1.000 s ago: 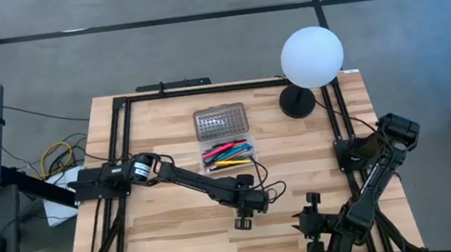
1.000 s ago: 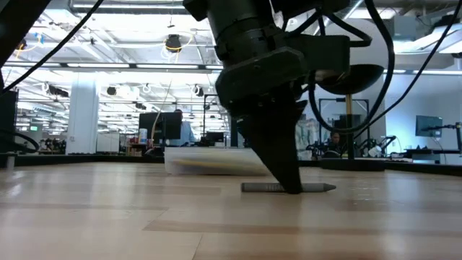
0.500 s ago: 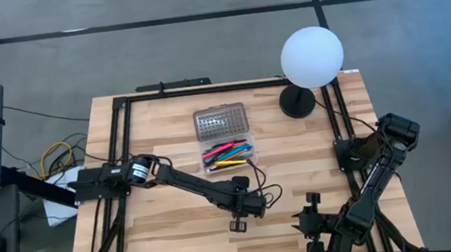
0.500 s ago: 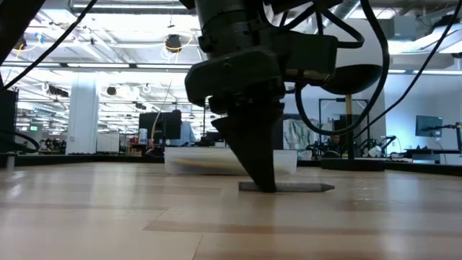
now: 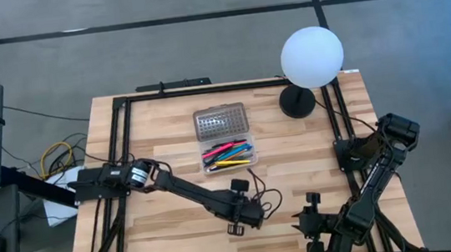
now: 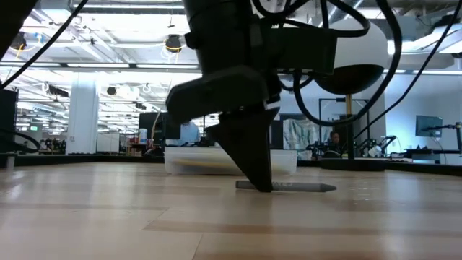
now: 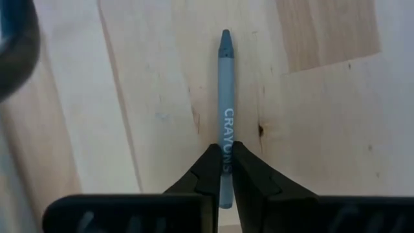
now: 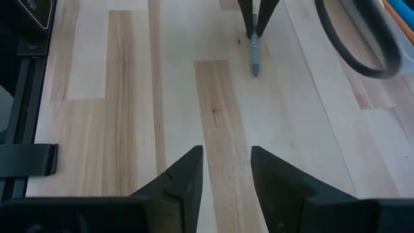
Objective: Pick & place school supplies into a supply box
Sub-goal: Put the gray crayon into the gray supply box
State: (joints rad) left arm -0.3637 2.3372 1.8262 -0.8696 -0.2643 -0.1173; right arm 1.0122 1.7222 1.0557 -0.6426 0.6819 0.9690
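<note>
Over on the left side of the table, the left arm reaches out toward the front middle, and its left gripper (image 5: 236, 226) is down at the wood with the fingers pinched together on a blue-grey crayon (image 7: 224, 110). The wrist view shows the tips meeting on the wrapper, right by the printed word, near the blunt end, so the long pointed end sticks out ahead. That off-centre hold probably means the crayon will droop a little once lifted, something to watch. From the low view the crayon (image 6: 289, 186) lies flat on the boards, not yet raised, with the dark fingers (image 6: 253, 155) standing over one end.

Further back, near the table's centre, sits the supply box (image 5: 225, 138), lid folded open, with pink, yellow, blue and black pens already lying in the clear tray. It's well apart from the crayon, so a lift and carry toward the back is my read of the next job.

On the right, the right gripper (image 8: 225, 171) waits at the front edge, fingers parted and holding nothing.
</note>
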